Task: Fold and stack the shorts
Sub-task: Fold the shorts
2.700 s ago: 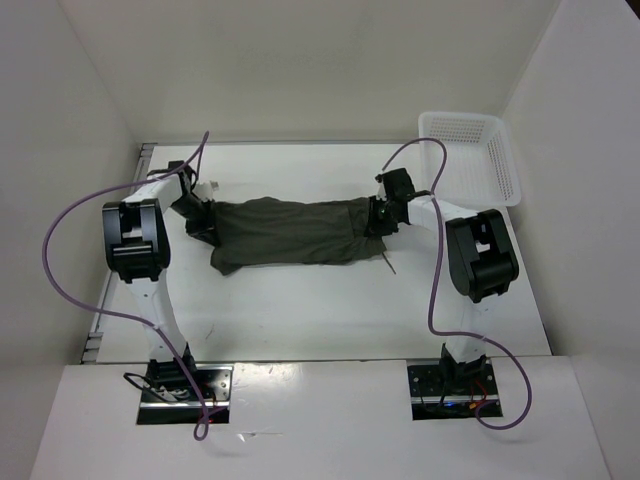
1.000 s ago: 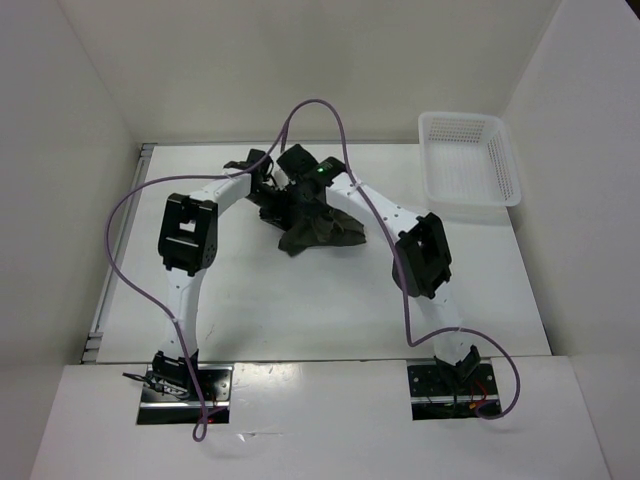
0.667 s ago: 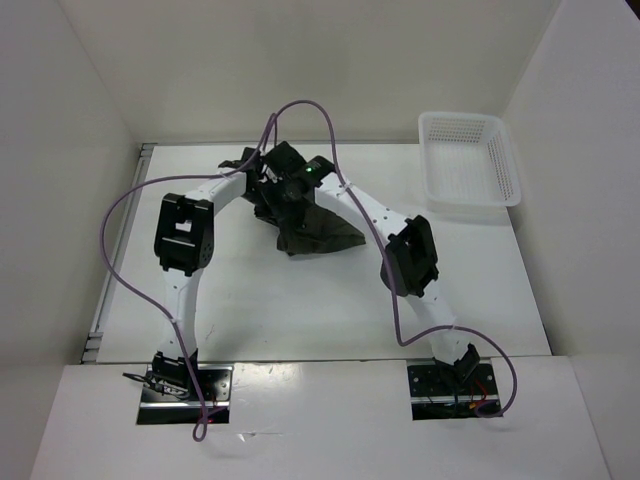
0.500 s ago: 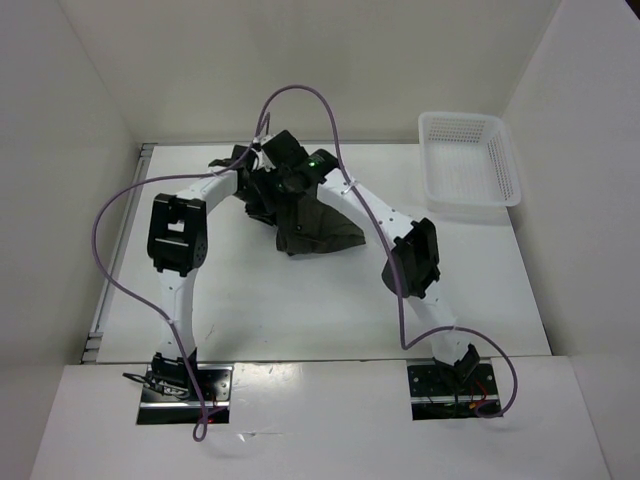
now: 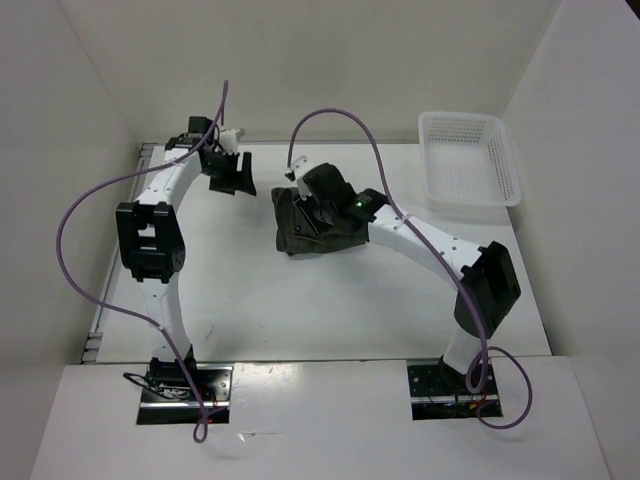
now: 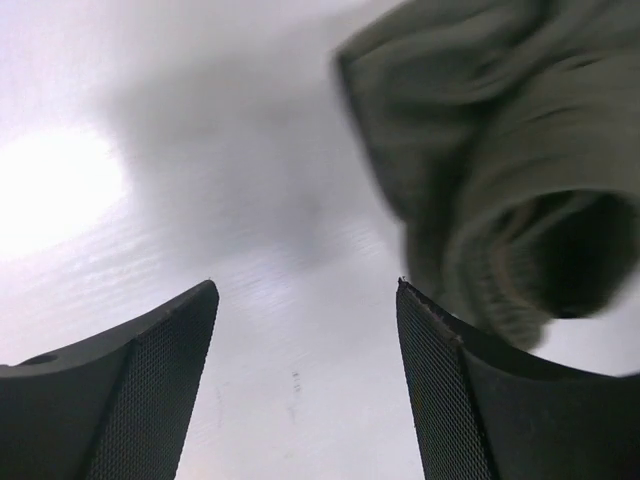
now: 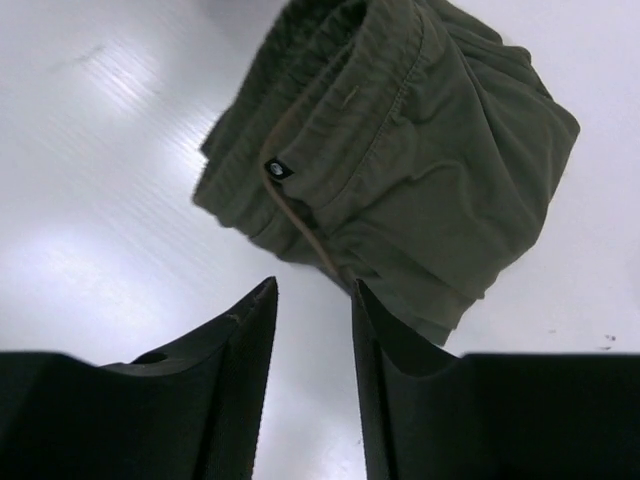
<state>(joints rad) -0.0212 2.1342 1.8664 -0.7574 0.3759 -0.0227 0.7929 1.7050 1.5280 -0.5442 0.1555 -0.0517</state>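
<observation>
1. the shorts (image 5: 318,228) sit as a compact, folded, dark olive bundle on the white table (image 5: 300,300), a little beyond the middle and well apart from the white basket (image 5: 470,165) at the far right.
2. in the right wrist view the shorts (image 7: 420,150) show a gathered waistband (image 7: 330,90) with stitched seams, a small black tag (image 7: 277,170) and a thin brownish drawstring (image 7: 300,225) trailing over the layers; the fold edges are lumpy, not flat.
3. the left gripper (image 5: 232,175) hangs near the far left corner, off the cloth, fingers spread wide with only bare table between them (image 6: 305,290); a blurred rolled edge of the shorts (image 6: 500,170) sits just beside its right finger.
4. the right gripper (image 5: 320,203) hovers over the bundle, fingers parted by a narrow gap (image 7: 312,285), gripping nothing.
5. earlier the shorts were stretched long between both grippers; now they are doubled up in one heap.
6. half a second ago both grippers crowded the heap; the left one has since swung away and let go.
</observation>
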